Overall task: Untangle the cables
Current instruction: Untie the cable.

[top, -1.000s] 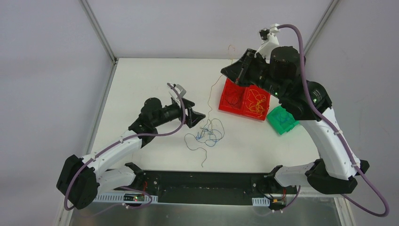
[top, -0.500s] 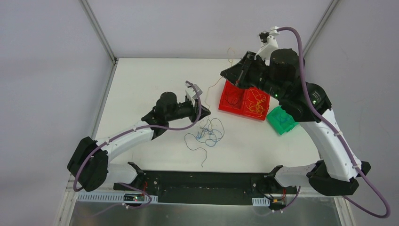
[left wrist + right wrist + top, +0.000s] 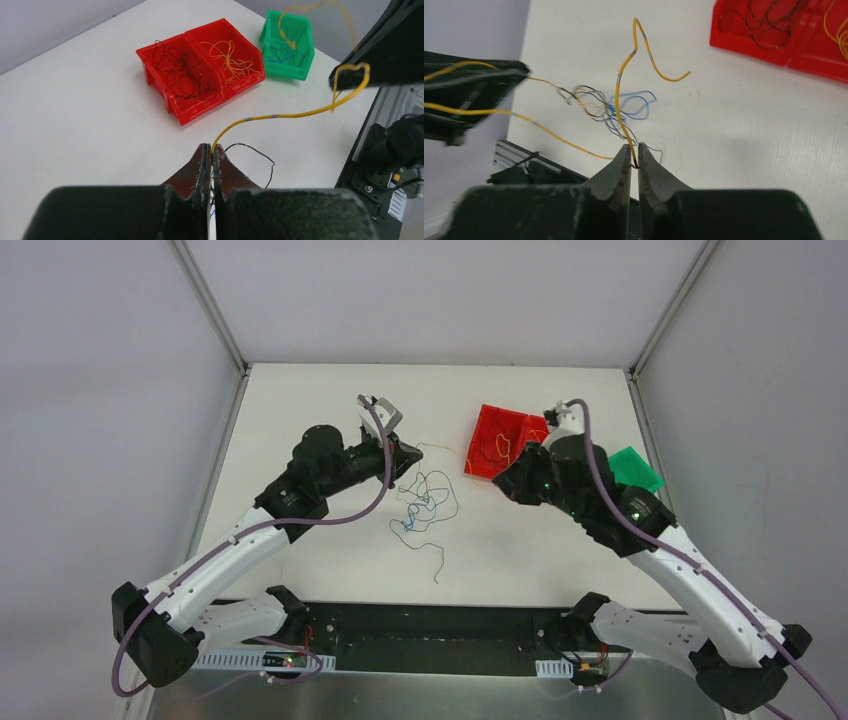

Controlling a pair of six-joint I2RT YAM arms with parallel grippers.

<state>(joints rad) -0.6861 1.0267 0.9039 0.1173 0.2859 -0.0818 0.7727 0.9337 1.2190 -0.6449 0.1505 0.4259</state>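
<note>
Fingers (image 3: 225, 170) of both the left gripper (image 3: 210, 149) and right gripper (image 3: 634, 148) pinch a yellow cable (image 3: 280, 116), so pull apart slowly and level to slide it from the tangle (image 3: 425, 502) at the overhead view's centre.

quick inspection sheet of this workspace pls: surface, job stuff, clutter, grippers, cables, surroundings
surface: white table, no spills seen
job's things: tangle of thin blue, dark and yellow cables mid-table; one yellow cable stretched between the two grippers
clutter: red double bin, black strands in one compartment, yellow in the other; green bin with blue strands
grippers: left gripper shut on yellow cable; right gripper pinching it too, jaws a hair apart
cables: purple hoses run along both arms
surroundings: grey walls, metal frame posts
</note>
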